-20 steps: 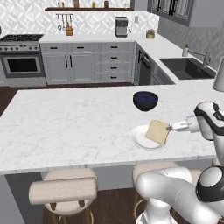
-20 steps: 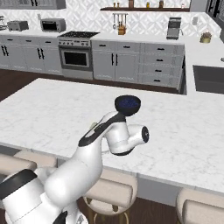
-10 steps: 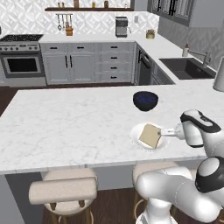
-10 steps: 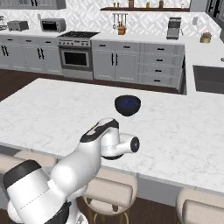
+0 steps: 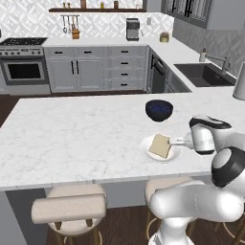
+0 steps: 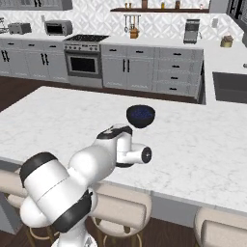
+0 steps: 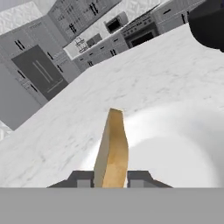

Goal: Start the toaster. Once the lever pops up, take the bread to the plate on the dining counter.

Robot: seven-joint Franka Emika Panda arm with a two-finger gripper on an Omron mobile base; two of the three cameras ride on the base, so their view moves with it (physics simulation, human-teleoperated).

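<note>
Bread (image 5: 160, 146) had come down over the last second: it was held above the plate (image 5: 148, 142) earlier, and now we saw it tilted up on edge over that plate on the dining counter (image 5: 72, 139). Just right of it, the gripper (image 5: 175, 141) sat level with the slice, fingers (image 7: 81, 178) flanking its edge, easing apart; we couldn't tell if they'd let go. Bowl (image 5: 159, 109) stood just beyond. We judged delivery nearly complete.

On the dining counter (image 5: 72, 139) in front of you, the plate (image 5: 150, 151) sits near the front edge with the bread (image 5: 160, 146) on it. The bowl (image 5: 159, 109) stands just behind the plate.
</note>
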